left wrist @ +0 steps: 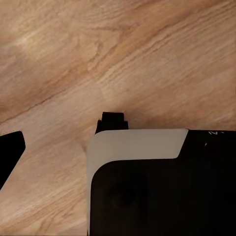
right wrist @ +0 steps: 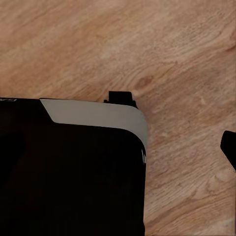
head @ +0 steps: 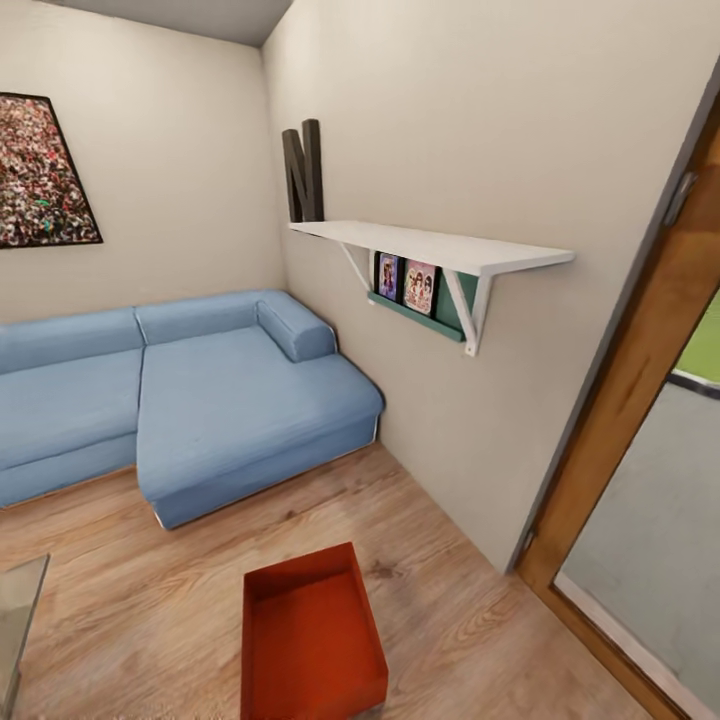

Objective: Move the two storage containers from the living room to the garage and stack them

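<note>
One orange-red storage container (head: 312, 640) lies on the living room's light wood plank floor, low in the head view, open side up and empty, in front of the blue corner sofa (head: 190, 400). In the left wrist view, one dark fingertip (left wrist: 11, 152) of my left gripper (left wrist: 118, 160) shows at the frame's edge over bare planks. My right gripper (right wrist: 118, 152) likewise shows one dark fingertip (right wrist: 229, 147) at its frame's edge. Both sets of fingers stand wide apart and hold nothing. The robot's own black, white-trimmed body (left wrist: 162, 187) hides the other fingers.
A white wall shelf (head: 440, 250) juts out at the right above the floor. A wood-framed glass door (head: 650, 440) stands at the far right. A glass table corner (head: 18, 600) shows at the lower left. Bare planks lie around the container.
</note>
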`<state>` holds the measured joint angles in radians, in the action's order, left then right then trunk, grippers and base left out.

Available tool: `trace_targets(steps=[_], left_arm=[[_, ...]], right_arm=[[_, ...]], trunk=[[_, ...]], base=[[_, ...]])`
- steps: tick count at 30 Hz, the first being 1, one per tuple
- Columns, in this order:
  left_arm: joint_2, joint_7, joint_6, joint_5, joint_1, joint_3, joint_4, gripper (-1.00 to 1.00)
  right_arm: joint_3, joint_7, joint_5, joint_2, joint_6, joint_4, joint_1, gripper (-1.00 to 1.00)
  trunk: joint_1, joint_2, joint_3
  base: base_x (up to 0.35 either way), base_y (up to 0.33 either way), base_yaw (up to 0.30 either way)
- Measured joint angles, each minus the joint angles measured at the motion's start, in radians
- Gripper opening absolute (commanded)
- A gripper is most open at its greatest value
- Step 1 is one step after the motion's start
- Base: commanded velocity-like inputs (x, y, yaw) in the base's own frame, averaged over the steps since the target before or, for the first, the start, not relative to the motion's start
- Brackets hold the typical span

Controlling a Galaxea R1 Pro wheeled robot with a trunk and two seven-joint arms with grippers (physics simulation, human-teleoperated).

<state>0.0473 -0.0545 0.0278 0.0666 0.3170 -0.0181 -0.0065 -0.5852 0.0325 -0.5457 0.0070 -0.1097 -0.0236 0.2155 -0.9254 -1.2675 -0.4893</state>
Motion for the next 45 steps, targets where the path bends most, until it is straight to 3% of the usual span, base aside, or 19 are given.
trace_targets(steps=[20, 45], left_arm=[[-0.002, 0.000, 0.000, 0.000, 0.000, 0.000, 0.000, 1.00], [-0.002, 0.000, 0.000, -0.001, 0.000, 0.000, 0.000, 1.00]], right_arm=[[0.000, 0.000, 0.000, 0.000, 0.001, 0.000, 0.001, 1.00], [0.000, 0.000, 0.000, 0.001, 0.000, 0.000, 0.000, 1.00]], trunk=[[0.000, 0.000, 0.000], [0.000, 0.000, 0.000]], base=[[0.000, 0.000, 0.261], [0.110, 0.000, 0.022]])
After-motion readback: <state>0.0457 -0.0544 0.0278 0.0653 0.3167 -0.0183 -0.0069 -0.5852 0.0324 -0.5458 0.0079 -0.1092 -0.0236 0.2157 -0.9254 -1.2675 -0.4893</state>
